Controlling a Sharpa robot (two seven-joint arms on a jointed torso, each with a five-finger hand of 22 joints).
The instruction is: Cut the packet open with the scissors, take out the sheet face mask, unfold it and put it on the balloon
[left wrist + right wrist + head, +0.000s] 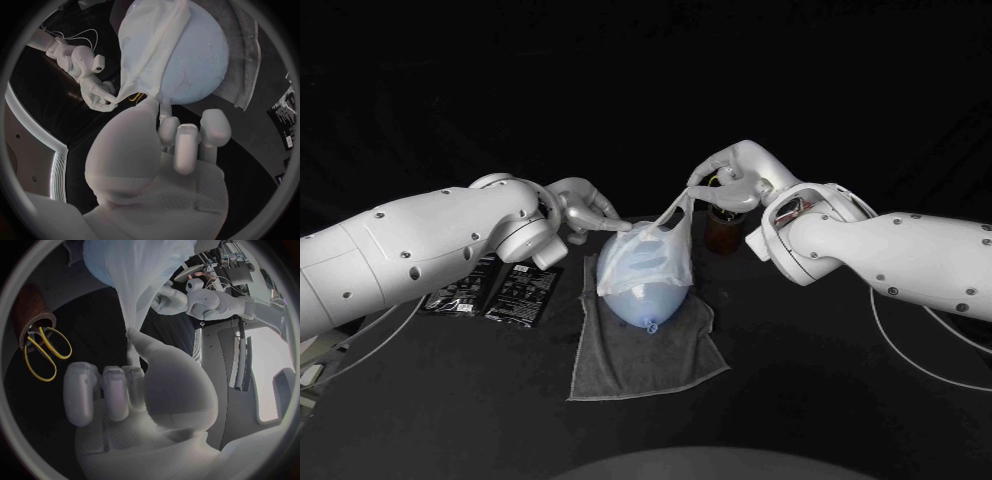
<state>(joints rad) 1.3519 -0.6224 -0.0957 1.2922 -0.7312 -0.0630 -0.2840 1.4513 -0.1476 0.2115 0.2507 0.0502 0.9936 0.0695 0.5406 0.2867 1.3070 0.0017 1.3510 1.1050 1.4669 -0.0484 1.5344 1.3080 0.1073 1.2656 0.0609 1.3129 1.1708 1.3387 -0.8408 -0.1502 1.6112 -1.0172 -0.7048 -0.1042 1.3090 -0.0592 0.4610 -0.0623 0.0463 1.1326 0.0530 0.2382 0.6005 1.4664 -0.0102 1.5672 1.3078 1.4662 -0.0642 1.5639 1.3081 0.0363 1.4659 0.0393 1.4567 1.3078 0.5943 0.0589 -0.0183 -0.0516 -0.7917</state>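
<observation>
Sheet face mask (646, 255) draped on balloon (646, 305), corner pinched by right hand (715, 178).

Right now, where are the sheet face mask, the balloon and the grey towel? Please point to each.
sheet face mask (664, 262), head view, its middle part.
balloon (646, 303), head view, its bare lower end below the mask.
grey towel (653, 365), head view, its bare near part.

Right hand (94, 89) pinches mask (150, 45) (draped over balloon (195, 65)).

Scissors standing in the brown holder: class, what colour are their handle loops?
Yellow handle loops, clearest in the right wrist view.
</observation>
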